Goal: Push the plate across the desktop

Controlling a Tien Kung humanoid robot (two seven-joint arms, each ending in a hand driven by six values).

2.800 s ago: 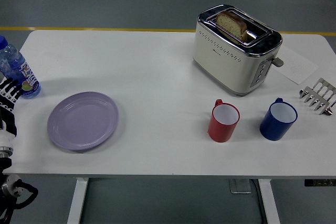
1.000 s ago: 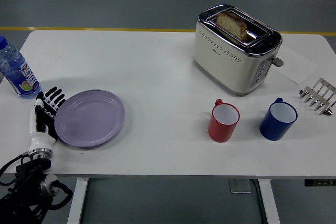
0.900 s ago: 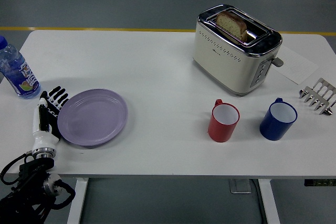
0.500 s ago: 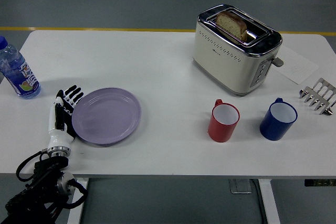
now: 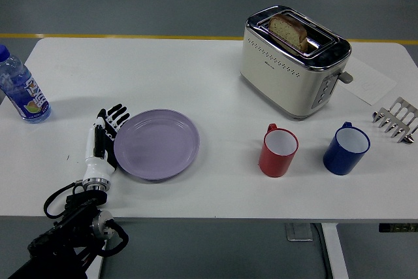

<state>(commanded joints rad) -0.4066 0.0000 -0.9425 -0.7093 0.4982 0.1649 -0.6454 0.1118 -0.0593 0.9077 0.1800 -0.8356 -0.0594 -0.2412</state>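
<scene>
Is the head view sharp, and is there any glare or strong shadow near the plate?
In the head view, the purple plate and left hand are sharp, with only a soft, thin shadow under the plate's near rim; slight reflections show on the toaster chrome.

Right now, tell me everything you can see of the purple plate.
The purple plate is round and shallow with a raised rim and a matte, plastic-looking surface. It holds nothing. It lies flat on the white table, left of centre and toward the near edge, well clear of the red mug. The left hand is set against its left rim, fingers straight and slightly apart, not gripping it.
</scene>
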